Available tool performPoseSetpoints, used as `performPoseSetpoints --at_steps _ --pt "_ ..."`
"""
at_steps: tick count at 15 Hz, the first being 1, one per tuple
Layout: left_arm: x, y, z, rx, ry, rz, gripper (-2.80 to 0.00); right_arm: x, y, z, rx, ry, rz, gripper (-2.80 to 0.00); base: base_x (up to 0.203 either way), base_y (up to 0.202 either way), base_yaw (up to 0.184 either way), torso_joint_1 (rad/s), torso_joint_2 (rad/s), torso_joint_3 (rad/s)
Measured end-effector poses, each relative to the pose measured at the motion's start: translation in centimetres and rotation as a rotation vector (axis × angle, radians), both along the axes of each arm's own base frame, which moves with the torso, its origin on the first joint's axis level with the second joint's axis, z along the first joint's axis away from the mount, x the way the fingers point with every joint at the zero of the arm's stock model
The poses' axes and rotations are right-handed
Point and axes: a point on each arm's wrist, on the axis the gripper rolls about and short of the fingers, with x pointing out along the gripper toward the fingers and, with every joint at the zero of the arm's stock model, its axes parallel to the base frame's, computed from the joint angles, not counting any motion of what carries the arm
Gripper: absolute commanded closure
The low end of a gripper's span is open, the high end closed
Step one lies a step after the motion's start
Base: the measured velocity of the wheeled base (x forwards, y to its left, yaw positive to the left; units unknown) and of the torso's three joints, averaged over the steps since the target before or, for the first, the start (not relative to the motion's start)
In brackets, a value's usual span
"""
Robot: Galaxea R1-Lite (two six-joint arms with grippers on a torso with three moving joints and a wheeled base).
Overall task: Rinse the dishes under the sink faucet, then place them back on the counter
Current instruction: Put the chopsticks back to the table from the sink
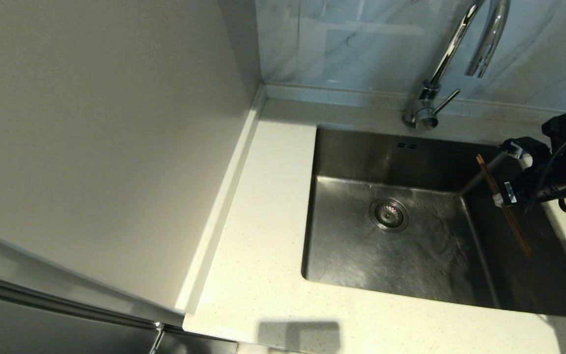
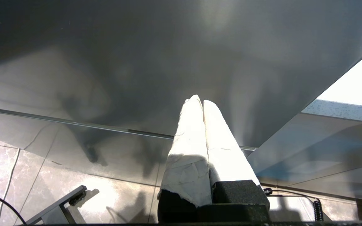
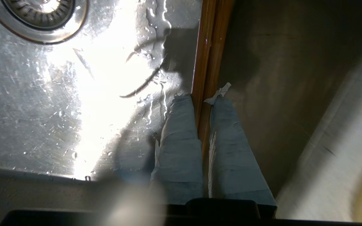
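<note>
head view | right gripper point(image 1: 503, 195) clamps thin brown wet chopsticks point(image 1: 509, 216) | above sink point(image 1: 342, 147)

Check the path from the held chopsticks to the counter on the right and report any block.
Nothing visible blocks it. The right gripper holds the chopsticks over the sink's right side, beside the counter; two bowls sit there.

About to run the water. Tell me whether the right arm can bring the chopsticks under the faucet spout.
Probably yes. The right tool, shut on the chopsticks, hangs over the sink, and nothing shows between it and the faucet.
</note>
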Motion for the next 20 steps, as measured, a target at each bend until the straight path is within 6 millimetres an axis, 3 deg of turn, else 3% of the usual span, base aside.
performPoseSetpoints --at_steps 5,10,16,20 --pt "0.0 0.0 0.0 0.000 0.000 0.000 0.00 -3.5 1.0 3.6 -0.026 -0.074 -0.006 0.00 0.000 0.000 0.000 0.000 0.00 0.000" --pt "0.0 0.0 0.0 0.000 0.000 0.000 0.00 -8.4 2.5 7.3 -0.108 -0.160 -0.017 0.00 0.000 0.000 0.000 0.000 0.00 0.000" --pt "0.0 0.0 0.0 0.000 0.000 0.000 0.00 -14.0 3.8 9.6 -0.190 -0.219 -0.085 0.00 0.000 0.000 0.000 0.000 0.00 0.000" --pt "0.0 0.0 0.0 0.000 0.000 -0.001 0.00 -16.3 4.4 10.6 -0.219 -0.261 -0.113 0.00 0.000 0.000 0.000 0.000 0.00 0.000"
